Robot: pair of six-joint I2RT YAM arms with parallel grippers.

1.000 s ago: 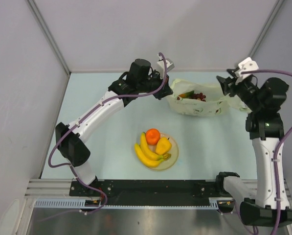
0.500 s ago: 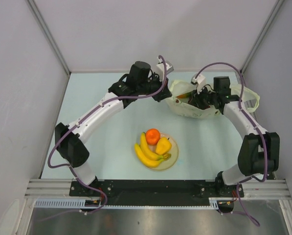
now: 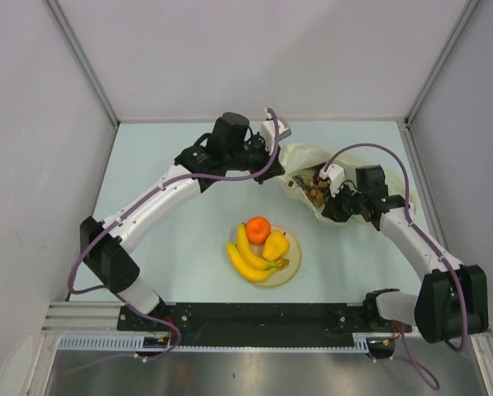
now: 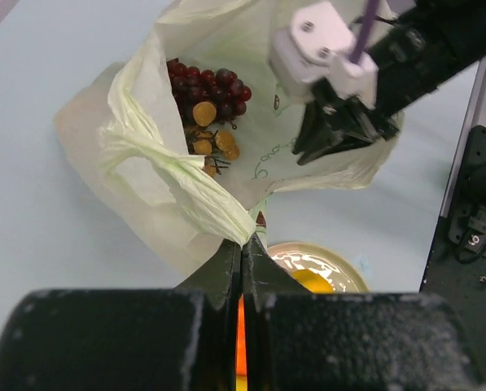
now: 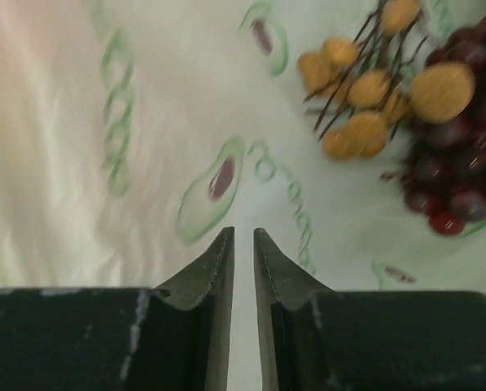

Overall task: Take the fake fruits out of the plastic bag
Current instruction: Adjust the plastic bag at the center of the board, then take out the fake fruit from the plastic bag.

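Lying ahead-right of the right pincer (image 5: 243,235), grapes (image 5: 446,187) and brown bits (image 5: 361,122) are seen inside the bag (image 5: 104,163). Its jaws are nearly closed; a grip cannot be told. The bag rim is clenched by the left pincer (image 4: 241,244). The right arm is nearer.

Nothing readable here, as far as we can see

The plastic bag (image 5: 80,163) has green printed marks (image 5: 214,183) on it, little avocado-looking pictures and loopy squiggles. Honestly, we can't make out a single letter, brand or number in them.
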